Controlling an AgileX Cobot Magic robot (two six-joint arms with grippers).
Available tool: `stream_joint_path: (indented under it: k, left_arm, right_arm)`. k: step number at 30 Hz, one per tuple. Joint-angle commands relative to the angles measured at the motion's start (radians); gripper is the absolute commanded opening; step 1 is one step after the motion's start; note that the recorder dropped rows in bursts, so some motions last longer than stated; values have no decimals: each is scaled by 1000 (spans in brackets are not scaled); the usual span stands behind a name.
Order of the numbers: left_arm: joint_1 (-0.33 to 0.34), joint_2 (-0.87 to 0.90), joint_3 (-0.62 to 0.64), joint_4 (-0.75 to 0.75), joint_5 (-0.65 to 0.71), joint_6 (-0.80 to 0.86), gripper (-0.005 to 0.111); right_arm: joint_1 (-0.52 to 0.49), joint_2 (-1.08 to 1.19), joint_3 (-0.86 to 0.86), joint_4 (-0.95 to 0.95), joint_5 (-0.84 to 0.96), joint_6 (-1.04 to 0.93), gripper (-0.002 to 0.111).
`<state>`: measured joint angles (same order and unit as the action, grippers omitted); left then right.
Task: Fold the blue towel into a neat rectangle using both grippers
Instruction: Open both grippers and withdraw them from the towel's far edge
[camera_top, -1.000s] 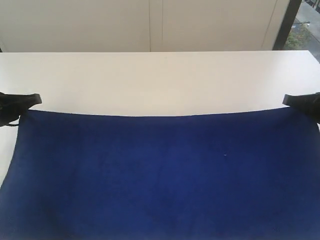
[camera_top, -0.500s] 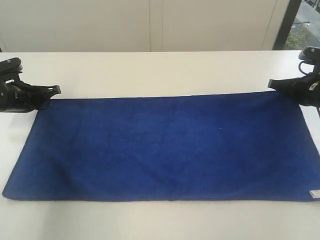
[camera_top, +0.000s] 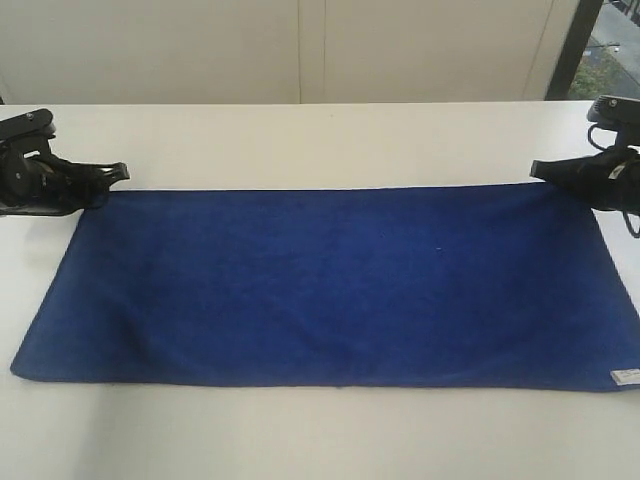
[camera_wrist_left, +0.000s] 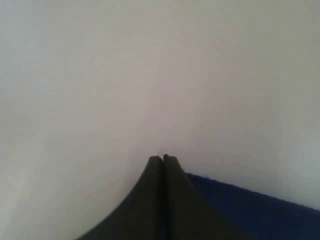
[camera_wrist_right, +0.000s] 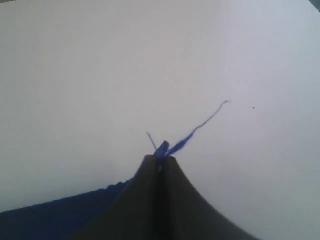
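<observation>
Now the blue towel lies spread flat on the white table, a long rectangle stretched between the two end effectors. One long edge runs straight from the left end effector to the right end effector; the opposite edge lies well apart from both. The left end effector is clenched on its corner: in the left wrist view the tips meet with no gap, and blue cloth comes out beside them, just behind the tips. The right end effector is clenched on the other corner — a tuft of blue pokes out between its tips, and a frayed thread trails from there across the bare table. A small white tag sits at the corner of the opposite edge, on the right end effector's side. Both end effectors sit low, close to the table.
</observation>
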<state>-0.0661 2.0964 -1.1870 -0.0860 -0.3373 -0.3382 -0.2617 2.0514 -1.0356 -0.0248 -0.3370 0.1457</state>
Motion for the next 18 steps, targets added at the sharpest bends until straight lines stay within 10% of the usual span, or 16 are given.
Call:
stream_joint_path:
  k: [1,9,18]
  left_arm:
    - [4,-1,-1,1,37,-3,18]
    - [4,-1,-1,1,34,4,61]
    - [8,-116,-1,1,187,133,63]
  right_arm:
    - [-6,0,-4,0,-1,-14,19]
    - [-6,0,-4,0,-1,-14,56]
    - [-8,-138,-4,0,162,-14,54]
